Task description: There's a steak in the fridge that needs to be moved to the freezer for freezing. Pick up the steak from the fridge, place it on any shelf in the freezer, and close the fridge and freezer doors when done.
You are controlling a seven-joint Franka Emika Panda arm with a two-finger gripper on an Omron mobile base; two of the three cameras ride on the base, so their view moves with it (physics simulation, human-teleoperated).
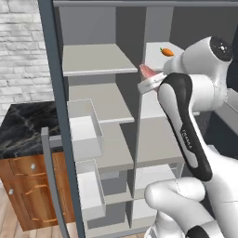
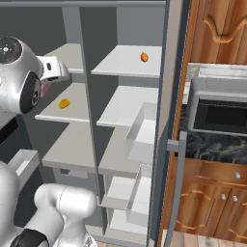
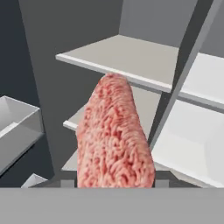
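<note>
Your unit stands w/ both doors swung open: freezer (image 1: 93,121) left, fridge (image 1: 158,135) right, grey inside, flat pale shelves. Brick wall, dark marble counter (image 1: 23,128) over wood cabinets to the left. Top freezer shelf (image 1: 95,59) bare. Arm reaches up at the centre divider; gripper (image 1: 149,78) clamped on the steak (image 3: 114,135), a pink, grainy slab, held up near that shelf's front edge. Small orange carrot (image 1: 167,51) on fridge's top shelf.

steak (image 3: 114,135) — mottled pinkish-red; shelf (image 1: 95,59) pale grey; carrot (image 1: 167,52) orange — counter (image 1: 23,128) black marbled.
</note>
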